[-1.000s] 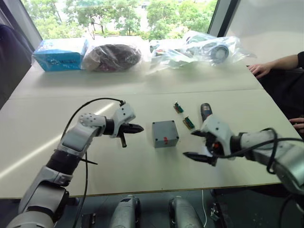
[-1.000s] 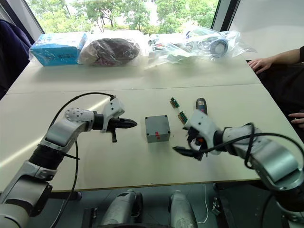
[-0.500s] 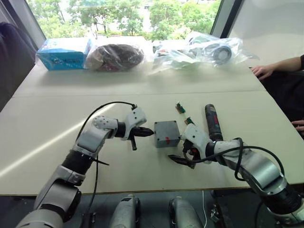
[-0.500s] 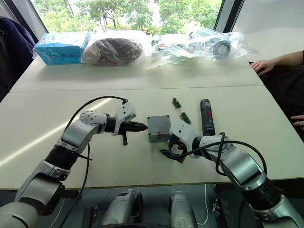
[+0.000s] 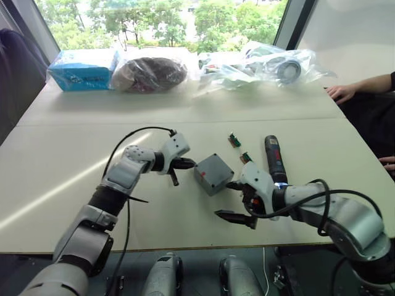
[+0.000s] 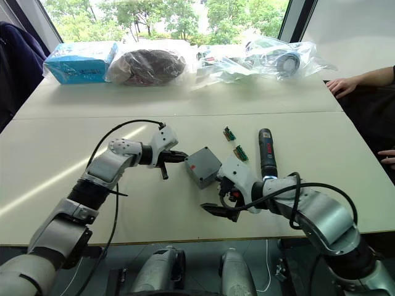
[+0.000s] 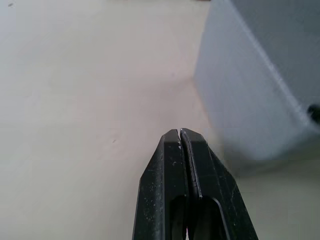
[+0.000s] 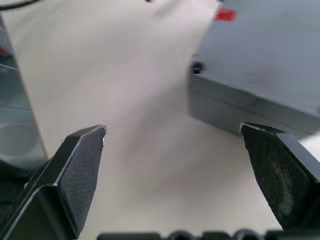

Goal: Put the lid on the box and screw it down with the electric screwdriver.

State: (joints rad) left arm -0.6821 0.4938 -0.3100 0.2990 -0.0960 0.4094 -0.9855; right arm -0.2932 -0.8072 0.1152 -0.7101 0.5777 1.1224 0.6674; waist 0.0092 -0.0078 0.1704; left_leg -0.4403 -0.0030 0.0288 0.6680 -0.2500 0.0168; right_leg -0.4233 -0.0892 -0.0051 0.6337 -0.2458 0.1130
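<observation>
Resting at frame centre on the worktop, the box sits between closed left fingers and wide-open right fingers; a sideways nudge could skid it toward the electric screwdriver.

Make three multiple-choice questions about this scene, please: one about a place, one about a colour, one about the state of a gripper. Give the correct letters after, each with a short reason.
1. Where does the electric screwdriver lie?
A. On the table, on the robot's right of the box
B. In the left gripper
C. On top of the box

2. What colour is the small mark on the box?
A. Blue
B. Red
C. Yellow

3. How are the fingers of the two grippers?
A. Both open
B. Left open, right shut
C. Left shut, right open

Answers:
1. A: the black tool lies flat on the table, beyond the right gripper.
2. B: a red spot shows on its grey face.
3. C: the left gripper has its fingers pressed together, while the right one's stand wide apart.
</observation>
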